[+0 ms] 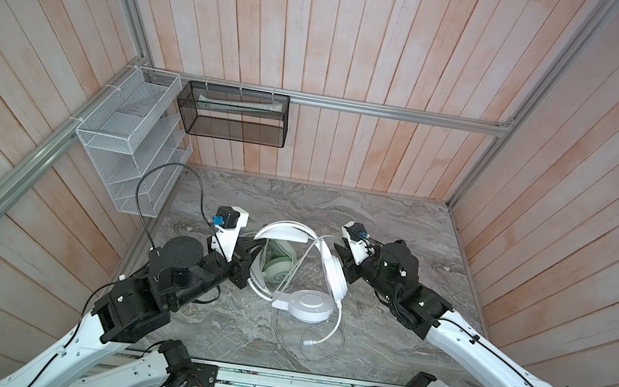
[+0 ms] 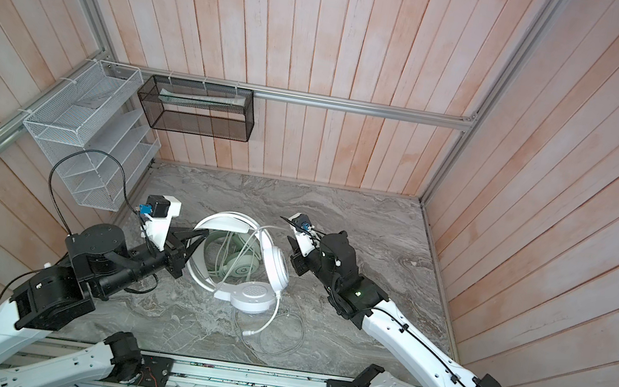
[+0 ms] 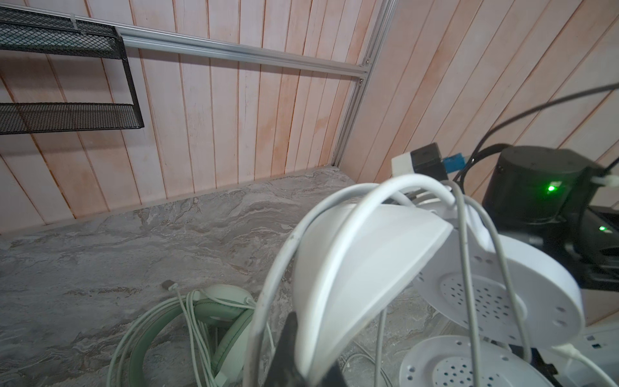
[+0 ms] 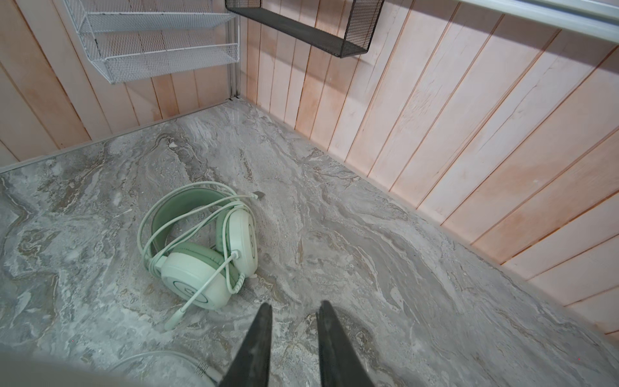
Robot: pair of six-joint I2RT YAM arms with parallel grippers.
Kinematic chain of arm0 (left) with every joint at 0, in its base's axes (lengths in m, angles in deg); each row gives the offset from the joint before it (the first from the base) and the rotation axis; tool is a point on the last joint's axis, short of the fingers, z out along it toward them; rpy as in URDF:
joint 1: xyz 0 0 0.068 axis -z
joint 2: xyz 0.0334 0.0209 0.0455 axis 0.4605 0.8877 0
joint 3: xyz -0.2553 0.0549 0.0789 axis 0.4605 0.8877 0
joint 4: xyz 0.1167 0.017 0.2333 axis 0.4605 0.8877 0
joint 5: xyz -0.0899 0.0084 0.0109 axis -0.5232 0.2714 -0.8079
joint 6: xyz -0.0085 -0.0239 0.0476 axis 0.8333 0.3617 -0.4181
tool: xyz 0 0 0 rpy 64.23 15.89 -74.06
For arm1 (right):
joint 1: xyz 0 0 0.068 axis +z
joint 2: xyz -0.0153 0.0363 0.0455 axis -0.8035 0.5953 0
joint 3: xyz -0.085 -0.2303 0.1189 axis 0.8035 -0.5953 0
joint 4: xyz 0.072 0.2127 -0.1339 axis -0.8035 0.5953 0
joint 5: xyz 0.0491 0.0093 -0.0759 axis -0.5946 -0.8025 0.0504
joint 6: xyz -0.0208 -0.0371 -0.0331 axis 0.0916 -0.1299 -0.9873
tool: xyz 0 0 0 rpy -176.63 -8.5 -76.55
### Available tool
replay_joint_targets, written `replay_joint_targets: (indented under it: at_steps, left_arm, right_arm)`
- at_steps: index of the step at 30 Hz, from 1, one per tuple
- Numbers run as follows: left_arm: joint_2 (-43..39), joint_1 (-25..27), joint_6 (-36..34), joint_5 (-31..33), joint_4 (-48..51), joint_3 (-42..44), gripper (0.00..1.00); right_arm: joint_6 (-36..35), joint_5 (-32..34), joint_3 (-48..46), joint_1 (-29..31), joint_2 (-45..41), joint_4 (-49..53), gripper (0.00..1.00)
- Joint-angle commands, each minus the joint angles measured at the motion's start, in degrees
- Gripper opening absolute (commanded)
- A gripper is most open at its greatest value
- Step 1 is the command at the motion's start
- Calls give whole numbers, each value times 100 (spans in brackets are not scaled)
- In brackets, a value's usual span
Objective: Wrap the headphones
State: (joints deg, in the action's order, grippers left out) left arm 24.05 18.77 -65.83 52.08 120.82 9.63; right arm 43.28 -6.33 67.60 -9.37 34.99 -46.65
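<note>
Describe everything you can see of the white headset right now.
The white headset looks like glossy plastic: a thin arch over a wide inner band, and two round cups with perforated faces. One cup lies perforated side up on the marble table; the other stands on edge. Its boom mic curves onto the table. Its cord loops there and over the arch. The left end effector is shut on the arch, propping it over the mint-green headset.

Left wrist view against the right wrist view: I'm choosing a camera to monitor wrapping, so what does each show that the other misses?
Only left wrist: the white headphones, headband clamped in the left gripper. Only right wrist: the right gripper open and empty, the white wire basket. Both: the mint-green headphones, black mesh shelf, marble table.
</note>
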Motion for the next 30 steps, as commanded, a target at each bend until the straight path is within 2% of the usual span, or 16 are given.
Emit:
replay_joint_targets:
  at_steps: [1, 9, 16, 20, 22, 26, 28, 30]
  left_arm:
    - [96, 13, 631, 191, -105, -480, 0]
    - [635, 12, 1243, 410, 421, -1340, 0]
    - [1020, -57, 1503, 530, 719, -1849, 0]
    - [1293, -185, 1478, 489, 868, -2255, 0]
    - [1443, -313, 1500, 377, 942, -2469, 0]
    - [1675, -511, 1614, 134, 942, -2733, 0]
    - [1772, -554, 1690, 35, 882, -2807, 0]
    - [1846, -572, 1753, -13, 809, -2889, 0]
  right_arm:
    - [373, -364, -316, -24, -243, -481, 34]
    - [1034, -686, -1278, -16, -887, -1294, 57]
    - [1543, -624, -2234, -25, -1610, -1873, 67]
    - [1983, -173, -2920, -22, -2115, -2428, 71]
    - [2323, -105, -3370, -30, -2383, -2959, 77]
    - [2705, -333, -3902, -23, -2321, -3521, 80]
    - [2934, -557, -4165, -4, -2074, -4058, 92]
    - [3059, -604, -4321, 75, -1784, -4476, 97]
